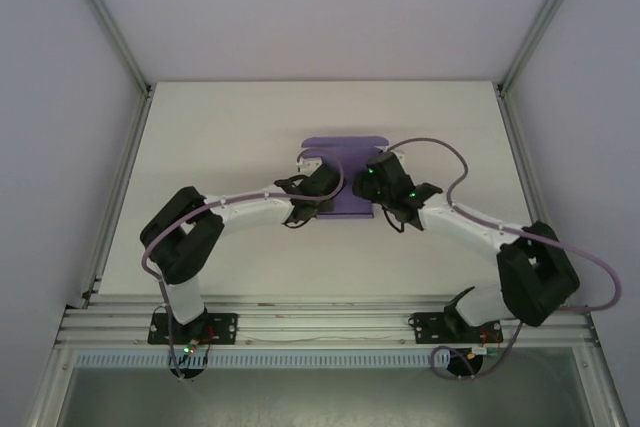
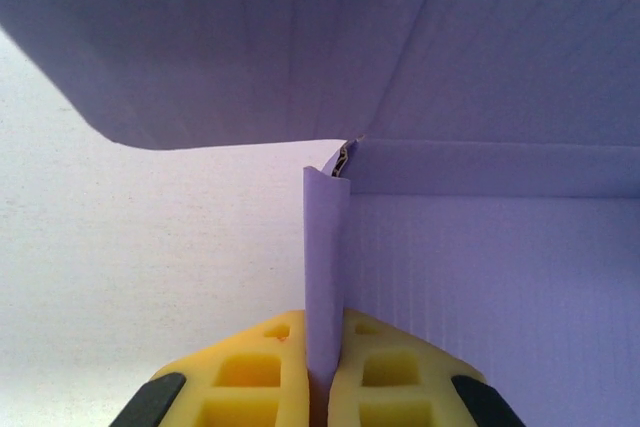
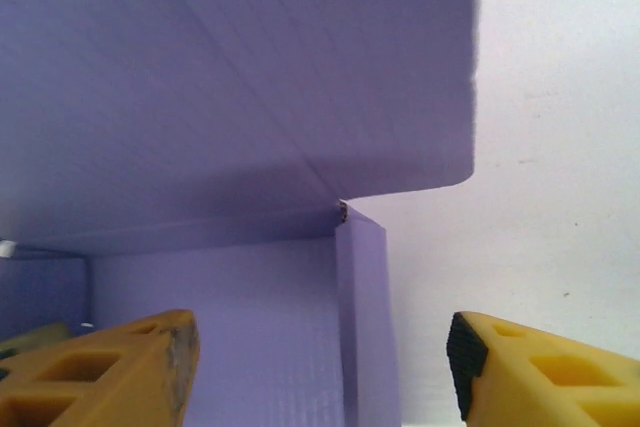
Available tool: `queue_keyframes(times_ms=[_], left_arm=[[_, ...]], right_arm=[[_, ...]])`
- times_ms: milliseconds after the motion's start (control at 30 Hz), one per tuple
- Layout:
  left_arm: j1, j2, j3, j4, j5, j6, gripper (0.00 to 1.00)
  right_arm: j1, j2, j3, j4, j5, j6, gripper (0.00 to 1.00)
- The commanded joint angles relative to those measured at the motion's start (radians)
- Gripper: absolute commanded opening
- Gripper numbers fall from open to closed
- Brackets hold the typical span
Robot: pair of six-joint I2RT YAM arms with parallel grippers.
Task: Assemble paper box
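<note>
The purple paper box (image 1: 345, 152) lies mid-table, partly folded, with its lid flap spread toward the far side. My left gripper (image 1: 308, 165) is at the box's left side and is shut on the left wall (image 2: 322, 277), which stands upright between the yellow fingers (image 2: 262, 372). My right gripper (image 1: 384, 169) is at the box's right side and stands open. Its fingers (image 3: 120, 367) straddle the upright right wall (image 3: 362, 327) without touching it. In the right wrist view the box floor (image 3: 230, 327) and the lid flap (image 3: 250, 77) show.
The white table (image 1: 220, 137) spreads around the box. Aluminium frame rails (image 1: 330, 322) run along the near edge, with both arm bases bolted there. Mauve cables loop from the right arm (image 1: 455, 172) over the table.
</note>
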Motion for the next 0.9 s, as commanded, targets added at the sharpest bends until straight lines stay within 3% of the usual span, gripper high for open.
queue_keyframes(times_ms=[0,200,633,700,833,867], left_arm=[[0.002,0.017,-0.012,0.025,0.003,-0.006,0.03],[0.001,0.049,0.011,0.0,-0.009,0.014,0.11],[-0.002,0.014,0.041,-0.04,0.02,0.061,0.54],[-0.004,-0.018,0.051,-0.052,0.025,0.081,0.63],[-0.004,-0.13,0.061,-0.081,0.016,0.162,0.96],[-0.002,-0.163,0.064,-0.093,0.0,0.183,1.0]], right_arm=[[-0.016,-0.059,-0.039,0.065,-0.01,0.004,0.75],[-0.053,-0.121,-0.086,0.021,0.0,0.046,0.8],[-0.088,-0.203,-0.102,-0.031,-0.012,0.019,0.84],[-0.092,-0.211,-0.092,-0.031,-0.018,-0.027,0.88],[-0.109,-0.214,-0.029,-0.077,-0.07,-0.245,1.0],[-0.116,-0.211,-0.007,-0.093,-0.088,-0.308,1.0]])
